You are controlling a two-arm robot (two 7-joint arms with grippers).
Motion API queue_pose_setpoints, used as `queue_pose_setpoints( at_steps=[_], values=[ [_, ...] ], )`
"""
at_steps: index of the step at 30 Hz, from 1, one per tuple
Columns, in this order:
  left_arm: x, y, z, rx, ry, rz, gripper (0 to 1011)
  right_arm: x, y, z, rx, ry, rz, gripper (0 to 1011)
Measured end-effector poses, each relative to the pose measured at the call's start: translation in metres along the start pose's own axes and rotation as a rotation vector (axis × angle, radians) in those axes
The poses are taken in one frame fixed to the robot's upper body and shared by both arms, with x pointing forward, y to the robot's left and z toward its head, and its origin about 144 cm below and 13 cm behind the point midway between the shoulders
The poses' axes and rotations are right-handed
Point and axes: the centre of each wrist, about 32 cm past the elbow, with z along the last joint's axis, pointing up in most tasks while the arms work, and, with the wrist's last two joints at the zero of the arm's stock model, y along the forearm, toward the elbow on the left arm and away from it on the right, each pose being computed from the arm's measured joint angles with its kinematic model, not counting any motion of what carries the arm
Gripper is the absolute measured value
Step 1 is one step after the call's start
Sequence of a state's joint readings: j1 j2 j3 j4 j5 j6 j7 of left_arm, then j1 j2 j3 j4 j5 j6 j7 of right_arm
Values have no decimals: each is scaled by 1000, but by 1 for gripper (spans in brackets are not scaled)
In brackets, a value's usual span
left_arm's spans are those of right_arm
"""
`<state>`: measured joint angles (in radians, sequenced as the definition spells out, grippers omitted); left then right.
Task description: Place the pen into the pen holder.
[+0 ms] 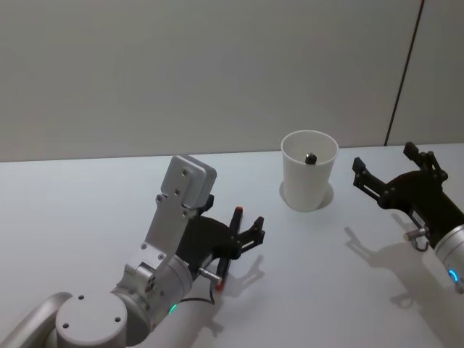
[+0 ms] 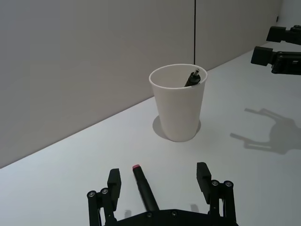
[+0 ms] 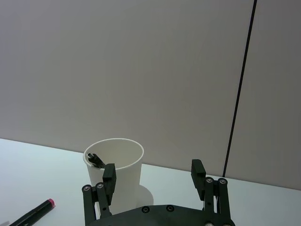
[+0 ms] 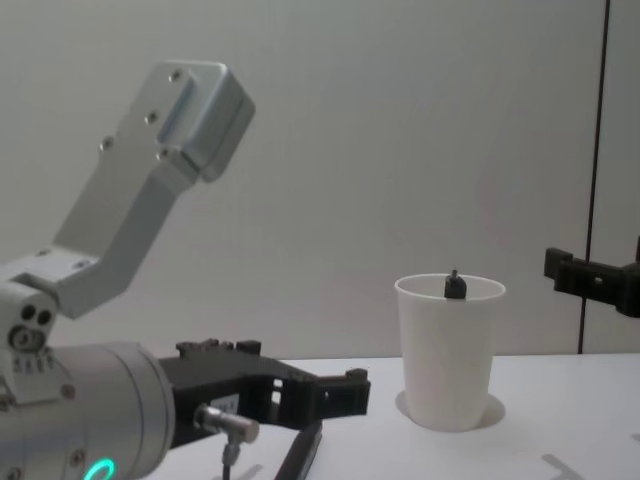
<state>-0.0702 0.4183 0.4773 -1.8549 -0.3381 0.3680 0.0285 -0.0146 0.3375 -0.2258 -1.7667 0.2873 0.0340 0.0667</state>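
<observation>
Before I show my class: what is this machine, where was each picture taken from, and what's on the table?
It is a two-armed robot with clamp-like grippers. One picture looks down from its head, one across from its chest, one from each wrist. On the white table stands a white paper cup with a dark pen inside. Another dark, red-tipped pen lies below the open left gripper. The right gripper hovers open beside the cup, holding nothing.

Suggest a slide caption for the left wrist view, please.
Open left gripper above a pen on the table; white cup ahead holds another pen.
</observation>
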Motion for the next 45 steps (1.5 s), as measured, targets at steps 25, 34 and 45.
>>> queue_pose_setpoints(
  at_steps=[25, 34, 45],
  values=[
    [-12, -8, -12, 88, 33, 27, 1001, 0, 0, 0, 0, 0, 0, 1001],
    [-13, -13, -15, 112, 40, 39, 1001, 0, 0, 0, 0, 0, 0, 1001],
    [-13, -17, -15, 152, 54, 54, 1001, 0, 0, 0, 0, 0, 0, 1001]
  ],
)
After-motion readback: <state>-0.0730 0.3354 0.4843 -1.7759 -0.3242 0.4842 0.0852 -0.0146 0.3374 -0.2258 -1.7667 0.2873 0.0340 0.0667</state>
